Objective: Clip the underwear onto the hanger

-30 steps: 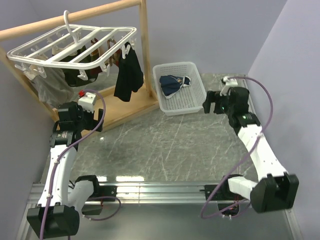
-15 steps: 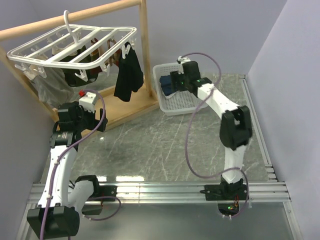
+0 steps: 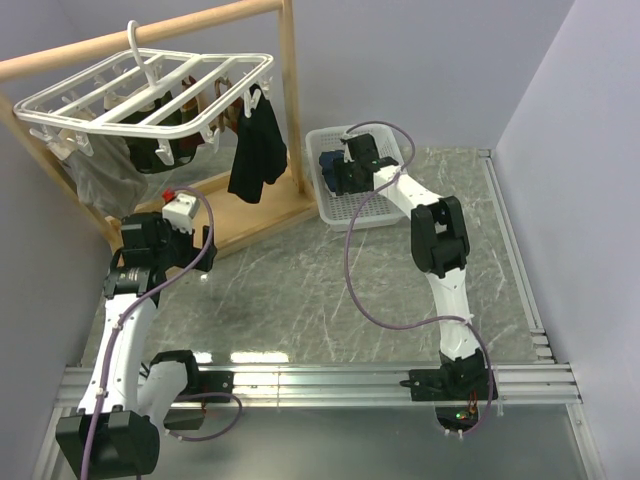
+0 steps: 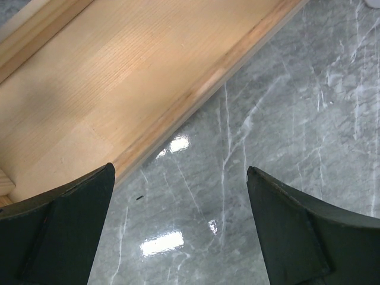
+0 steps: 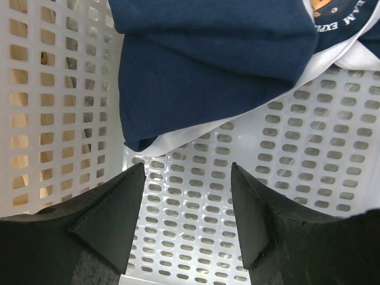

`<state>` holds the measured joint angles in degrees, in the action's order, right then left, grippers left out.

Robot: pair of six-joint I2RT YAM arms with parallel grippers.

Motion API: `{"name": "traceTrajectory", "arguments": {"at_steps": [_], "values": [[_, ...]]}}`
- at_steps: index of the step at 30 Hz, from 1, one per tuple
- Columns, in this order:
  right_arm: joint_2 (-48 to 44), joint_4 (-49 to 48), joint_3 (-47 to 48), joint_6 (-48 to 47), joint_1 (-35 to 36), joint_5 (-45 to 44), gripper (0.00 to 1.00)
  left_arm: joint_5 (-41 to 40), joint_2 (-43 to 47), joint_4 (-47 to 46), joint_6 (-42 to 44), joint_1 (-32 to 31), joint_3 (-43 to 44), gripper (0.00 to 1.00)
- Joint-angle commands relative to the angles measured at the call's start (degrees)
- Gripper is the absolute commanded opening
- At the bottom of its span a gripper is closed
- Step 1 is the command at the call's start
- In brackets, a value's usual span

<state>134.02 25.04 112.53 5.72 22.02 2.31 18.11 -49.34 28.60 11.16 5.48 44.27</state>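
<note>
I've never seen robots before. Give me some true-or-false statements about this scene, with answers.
1. The navy-blue fabric briefs lie in the white perforated plastic basket. True.
2. The right arm's fingers are clamped on the briefs. False: they stand apart, short of the cloth.
3. The left arm's fingers hold a garment. False: open, empty, above the grey marble table.
4. A black garment hangs from the white plastic grid hanger. True.
</note>
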Motion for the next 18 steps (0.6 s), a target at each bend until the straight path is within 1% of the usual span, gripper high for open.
{"name": "traceTrajectory", "arguments": {"at_steps": [1, 8, 18], "values": [[-0.16, -1.13, 3.31, 1.22, 0.65, 1.03, 0.67, 0.09, 0.21, -0.91, 0.88, -0.11, -0.41, 0.99], [0.63, -2.01, 5.59, 1.75, 2.06, 1.3, 0.67, -0.62, -0.49, -1.18, 1.76, -0.03, -1.03, 0.99], [6.17, -0.35, 10.95, 2.19, 2.77, -0.29, 0.66, -2.64, -3.57, -1.88, 1.67, -0.03, 0.46, 0.99]]}}
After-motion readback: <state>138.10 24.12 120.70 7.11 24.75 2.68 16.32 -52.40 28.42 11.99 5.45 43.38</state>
